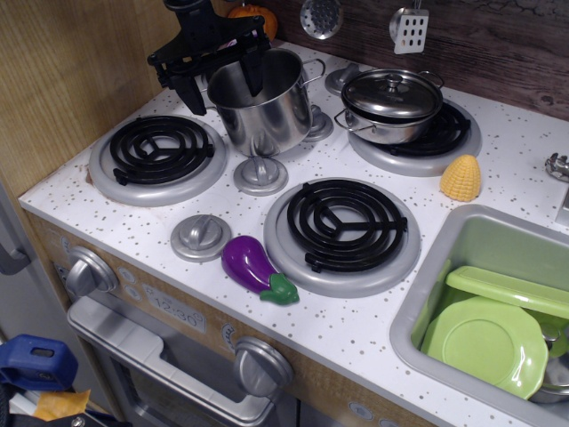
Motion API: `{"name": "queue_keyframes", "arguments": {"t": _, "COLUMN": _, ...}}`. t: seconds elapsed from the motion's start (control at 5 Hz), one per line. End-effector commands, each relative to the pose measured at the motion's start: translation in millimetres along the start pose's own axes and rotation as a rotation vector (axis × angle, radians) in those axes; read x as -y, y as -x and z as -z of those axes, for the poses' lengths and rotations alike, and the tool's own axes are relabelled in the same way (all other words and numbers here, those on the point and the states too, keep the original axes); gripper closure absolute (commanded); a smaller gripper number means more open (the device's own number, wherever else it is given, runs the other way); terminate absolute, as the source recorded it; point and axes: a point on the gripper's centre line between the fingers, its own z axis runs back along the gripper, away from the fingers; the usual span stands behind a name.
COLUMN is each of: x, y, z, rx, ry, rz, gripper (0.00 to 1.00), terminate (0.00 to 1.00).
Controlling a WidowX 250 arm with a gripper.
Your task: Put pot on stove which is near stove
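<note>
The tall shiny steel pot (267, 111) with no lid leans to the left at the back of the stove top, between the front-left stove burner (160, 153) and the back-right burner (449, 133). Its base is just behind a silver knob (260, 173). My black gripper (223, 87) hangs over the pot's left rim. One finger (255, 76) is inside the pot and the other (192, 96) is outside its left wall, with a wide gap between them. The back-left burner is hidden behind the pot and gripper. The front-right burner (342, 227) is bare.
A shorter lidded steel pot (391, 102) sits on the back-right burner. A purple toy eggplant (253, 267) lies at the front edge and a yellow corn (460, 178) beside the sink (444, 267), which holds green plates. Utensils hang on the back wall.
</note>
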Motion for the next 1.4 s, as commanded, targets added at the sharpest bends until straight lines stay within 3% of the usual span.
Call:
{"name": "queue_keyframes", "arguments": {"t": 0.0, "x": 0.0, "y": 0.0, "z": 0.0, "rx": 0.0, "ry": 0.0, "rz": 0.0, "gripper": 0.0, "terminate": 0.0}}
{"name": "queue_keyframes", "arguments": {"t": 0.4, "x": -3.4, "y": 2.2, "z": 11.4, "rx": -0.001, "ry": 0.038, "rz": -0.028, "gripper": 0.0, "terminate": 0.0}}
{"name": "queue_keyframes", "arguments": {"t": 0.6, "x": -5.0, "y": 1.0, "z": 14.7, "rx": -0.009, "ry": 0.056, "rz": -0.049, "gripper": 1.0, "terminate": 0.0}}
{"name": "queue_keyframes", "arguments": {"t": 0.8, "x": -7.4, "y": -2.0, "z": 18.5, "rx": -0.025, "ry": 0.077, "rz": -0.058, "gripper": 1.0, "terminate": 0.0}}
{"name": "queue_keyframes", "arguments": {"t": 1.2, "x": -6.5, "y": -2.3, "z": 13.9, "rx": 0.001, "ry": 0.064, "rz": -0.055, "gripper": 1.0, "terminate": 0.0}}
